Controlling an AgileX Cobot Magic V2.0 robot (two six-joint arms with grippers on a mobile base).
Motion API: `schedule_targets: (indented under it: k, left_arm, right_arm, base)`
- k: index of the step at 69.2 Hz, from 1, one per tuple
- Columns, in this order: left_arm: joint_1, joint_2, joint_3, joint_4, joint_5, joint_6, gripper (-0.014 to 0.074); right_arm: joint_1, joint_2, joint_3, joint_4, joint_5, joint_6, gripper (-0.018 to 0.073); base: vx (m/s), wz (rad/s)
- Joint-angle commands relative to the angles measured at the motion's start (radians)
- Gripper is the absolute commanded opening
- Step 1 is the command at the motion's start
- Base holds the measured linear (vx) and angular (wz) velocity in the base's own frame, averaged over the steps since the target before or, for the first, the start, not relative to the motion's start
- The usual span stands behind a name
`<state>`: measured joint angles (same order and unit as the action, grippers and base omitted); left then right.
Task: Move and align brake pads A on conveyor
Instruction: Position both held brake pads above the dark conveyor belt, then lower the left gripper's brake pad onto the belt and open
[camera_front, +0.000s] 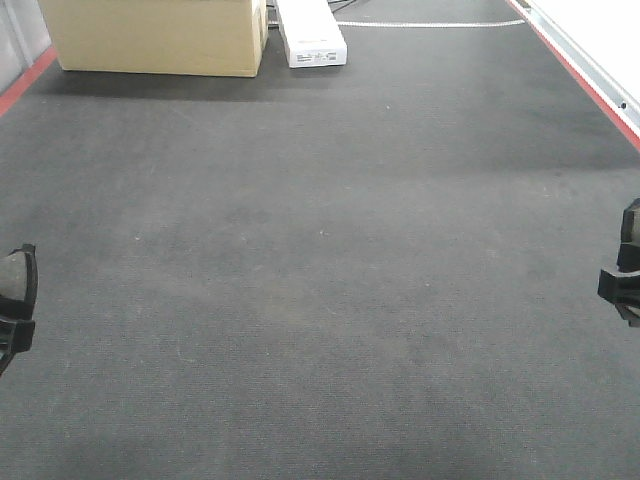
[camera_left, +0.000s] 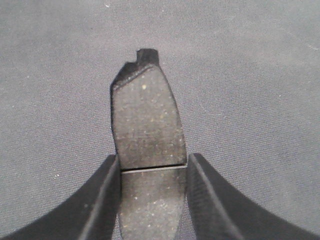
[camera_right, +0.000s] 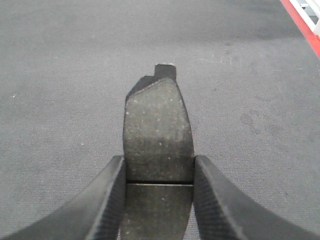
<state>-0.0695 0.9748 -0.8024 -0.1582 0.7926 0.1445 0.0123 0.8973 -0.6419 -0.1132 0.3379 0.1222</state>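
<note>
The left gripper (camera_left: 152, 169) is pinching one brake pad (camera_left: 145, 115) at its groove, and the right gripper (camera_right: 159, 170) a second pad (camera_right: 157, 120). Both are pointing lengthwise away from the fingers.

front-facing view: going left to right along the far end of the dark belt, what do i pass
red edge strip on the left → tan cardboard box → white rectangular box → thin white line → red edge strip on the right
</note>
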Motion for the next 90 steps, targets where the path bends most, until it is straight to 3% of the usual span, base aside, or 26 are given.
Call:
schedule_targets:
  k: [1, 51, 56, 62, 76, 90]
  left_arm:
    - [-0.004, -0.013, -0.027, -0.015, -0.067, -0.001, 0.0163]
    - [-0.004, -0.013, -0.027, -0.03, -0.091, -0.001, 0.0163]
    - [-0.004, -0.011, -0.027, -0.079, -0.097, -0.001, 0.0163]
    - [-0.008, 0.009, -0.027, -0.199, -0.108, 0.013, 0.0165]
    - [-0.093, 0.159, -0.03, -0.469, -0.12, 0.208, 0.018]
    - [-0.169, 0.361, -0.03, -0.492, -0.266, 0.229, 0.0185]
  right_arm:
    - [-0.002, -0.012, -0.03, -0.007, -0.091, -0.007, 0.0112]
    - [-0.002, -0.012, -0.03, -0.007, -0.09, -0.007, 0.0112]
    - [-0.002, -0.012, -0.03, -0.007, -0.09, -0.007, 0.0112]
    - [-0.002, -0.012, -0.03, -0.007, -0.09, -0.007, 0.0112]
    - [-0.002, -0.012, -0.03, -0.007, -0.09, -0.007, 0.0112]
    - [-0.002, -0.012, -0.03, -0.007, -0.09, -0.007, 0.0112]
  base:
    - [0.0, 0.0]
    - [0.0, 0.0]
    - [0.0, 0.0]
    - [0.0, 0.0]
    - [0.0, 0.0]
    - [0.0, 0.0]
